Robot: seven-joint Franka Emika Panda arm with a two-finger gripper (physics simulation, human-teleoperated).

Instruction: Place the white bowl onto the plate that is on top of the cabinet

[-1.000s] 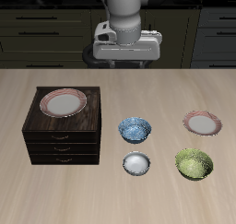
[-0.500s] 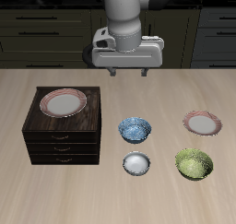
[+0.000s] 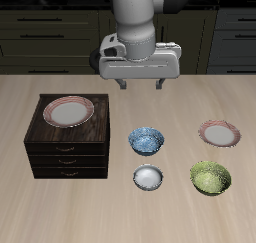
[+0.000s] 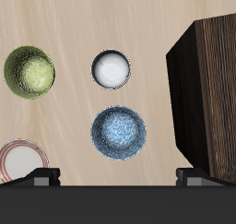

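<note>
The small white bowl sits on the table near the front edge, just in front of the blue-patterned bowl. The plate, off-white with a reddish-pink rim, lies on top of the dark-brown cabinet. My gripper hangs open high above the table, well behind the bowls, with nothing between its fingers. In the wrist view the two dark fingertips show at the frame's edge.
A larger green bowl stands beside the white bowl. A second pink-rimmed plate lies on the table behind the green bowl. Dark kitchen cupboards line the back.
The gripper has come down and forward a little toward the bowls, and its fingers now show lower. Bowls, plates and cabinet have not moved.
</note>
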